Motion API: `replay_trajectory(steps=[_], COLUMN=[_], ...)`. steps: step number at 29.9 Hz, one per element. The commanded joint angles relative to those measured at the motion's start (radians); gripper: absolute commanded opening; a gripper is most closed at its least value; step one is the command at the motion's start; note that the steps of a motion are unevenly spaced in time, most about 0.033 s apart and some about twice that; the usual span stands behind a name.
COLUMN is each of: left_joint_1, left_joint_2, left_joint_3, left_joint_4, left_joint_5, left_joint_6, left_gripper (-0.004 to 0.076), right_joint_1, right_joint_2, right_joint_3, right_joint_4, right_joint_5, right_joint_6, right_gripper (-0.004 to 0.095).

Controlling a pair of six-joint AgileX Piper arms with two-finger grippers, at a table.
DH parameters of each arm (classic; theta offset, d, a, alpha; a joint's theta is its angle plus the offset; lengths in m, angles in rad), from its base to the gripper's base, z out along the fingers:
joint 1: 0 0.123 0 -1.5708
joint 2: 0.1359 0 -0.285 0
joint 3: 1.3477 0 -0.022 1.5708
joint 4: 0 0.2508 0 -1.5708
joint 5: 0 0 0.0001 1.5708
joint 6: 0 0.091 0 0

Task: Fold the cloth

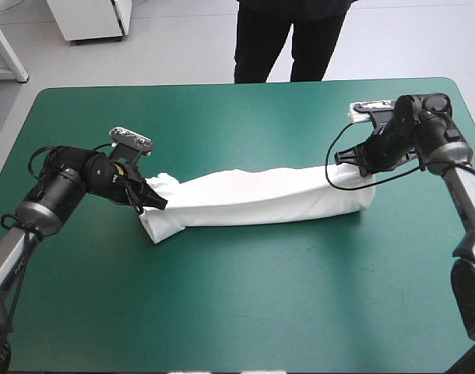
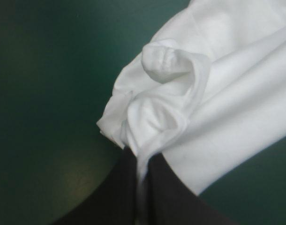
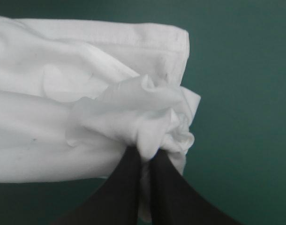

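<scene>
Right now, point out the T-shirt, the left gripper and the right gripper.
T-shirt (image 1: 269,195), high view, middle of the long folded strip.
Left gripper (image 2: 142,159), left wrist view, between its jaws' tips.
Right gripper (image 3: 145,157), right wrist view, between its jaws' tips.

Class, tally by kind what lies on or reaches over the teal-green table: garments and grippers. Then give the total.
T-shirt: 1
Grippers: 2 (left gripper, right gripper, each shut on one end of the T-shirt)
Total: 3
</scene>
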Motion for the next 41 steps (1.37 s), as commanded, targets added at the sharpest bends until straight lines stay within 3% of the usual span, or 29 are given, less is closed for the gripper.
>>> replay_trajectory(steps=[1,9,23,27,33,36,41], left_joint_1=[-0.002,0.012,0.049,0.049,0.049,0.049,0.049], left_joint_2=[0.01,0.126,0.205,0.205,0.195,0.168,0.095], left_joint_3=[-0.035,-0.039,-0.039,-0.046,-0.129,-0.199,-0.306], left_joint_4=[0.04,0.1,0.073,0.063,0.075,0.075,-0.034], left_joint_5=[-0.077,-0.183,-0.215,-0.184,-0.033,0.046,0.133], left_joint_6=[-0.018,-0.037,-0.038,-0.037,-0.037,-0.051,-0.06], left_gripper=[-0.0022,-0.0022,-0.0013,0.0073,0.0306,0.0365,0.0365], right_joint_1=[-0.008,-0.008,-0.011,-0.028,-0.084,-0.116,-0.176], right_joint_2=[0.013,0.143,0.229,0.229,0.19,0.148,0.062], right_joint_3=[-0.082,-0.124,-0.142,-0.2,-0.279,-0.279,-0.274], right_joint_4=[-0.014,-0.014,0.02,0.104,0.173,0.177,0.204], right_joint_5=[-0.039,-0.087,-0.107,-0.066,0.02,0.057,0.082], right_joint_6=[-0.001,-0.001,-0.06,-0.115,-0.12,-0.12,-0.118], right_gripper=[-0.0017,-0.0017,0.0004,0.0144,0.0468,0.0516,0.0512])
